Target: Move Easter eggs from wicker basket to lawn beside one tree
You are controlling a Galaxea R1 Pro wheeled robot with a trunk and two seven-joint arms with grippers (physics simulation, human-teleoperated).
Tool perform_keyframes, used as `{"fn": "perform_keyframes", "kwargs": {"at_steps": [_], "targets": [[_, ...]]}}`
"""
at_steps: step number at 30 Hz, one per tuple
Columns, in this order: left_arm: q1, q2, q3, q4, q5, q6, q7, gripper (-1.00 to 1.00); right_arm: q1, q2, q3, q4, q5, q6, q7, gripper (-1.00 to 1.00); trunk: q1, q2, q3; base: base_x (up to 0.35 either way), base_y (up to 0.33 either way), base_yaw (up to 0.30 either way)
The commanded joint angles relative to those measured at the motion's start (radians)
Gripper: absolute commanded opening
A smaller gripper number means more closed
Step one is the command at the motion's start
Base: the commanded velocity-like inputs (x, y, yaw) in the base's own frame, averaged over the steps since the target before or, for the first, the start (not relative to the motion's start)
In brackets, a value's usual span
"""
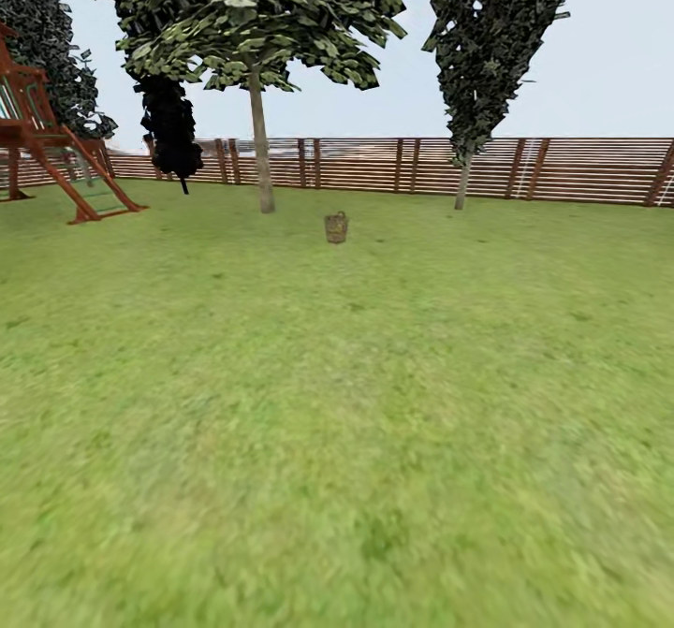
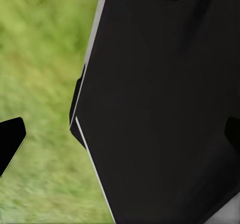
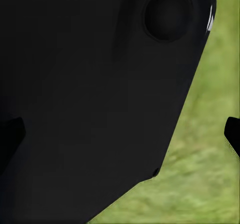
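Far across the lawn (image 1: 337,403), in the head view, the wicker basket (image 1: 336,227) stands upright, near and to the right of the tree (image 1: 261,141), before the fence (image 1: 562,169); the eggs cannot be made out. In the left wrist view, a dark robot body (image 2: 160,104) hangs over grass, the left gripper's fingertips (image 2: 10,139) wide apart. In the right wrist view, the right gripper's fingertips (image 3: 232,134) likewise stand apart.

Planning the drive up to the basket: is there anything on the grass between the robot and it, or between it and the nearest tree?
Nothing visible stands in the way. Open lawn runs from the robot to the wicker basket, and only bare grass separates the basket from the pale-trunked tree to its left. The play frame sits well off to the left.
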Motion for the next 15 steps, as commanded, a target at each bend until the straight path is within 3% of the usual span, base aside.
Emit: {"fn": "perform_keyframes", "kwargs": {"at_steps": [1,15], "targets": [[0.000,0.000,0.005,-0.001,0.002,0.000,0.001,1.00,0.000,0.000,0.007,0.000,0.003,-0.001,-0.001,1.00,0.001,0.000,-0.001,0.314,0.137,0.000],[0.000,0.001,0.005,0.000,0.002,0.000,0.001,1.00,0.000,0.000,0.007,0.000,0.003,-0.001,-0.001,1.00,0.001,0.000,-0.001,0.313,0.138,0.000]]}}
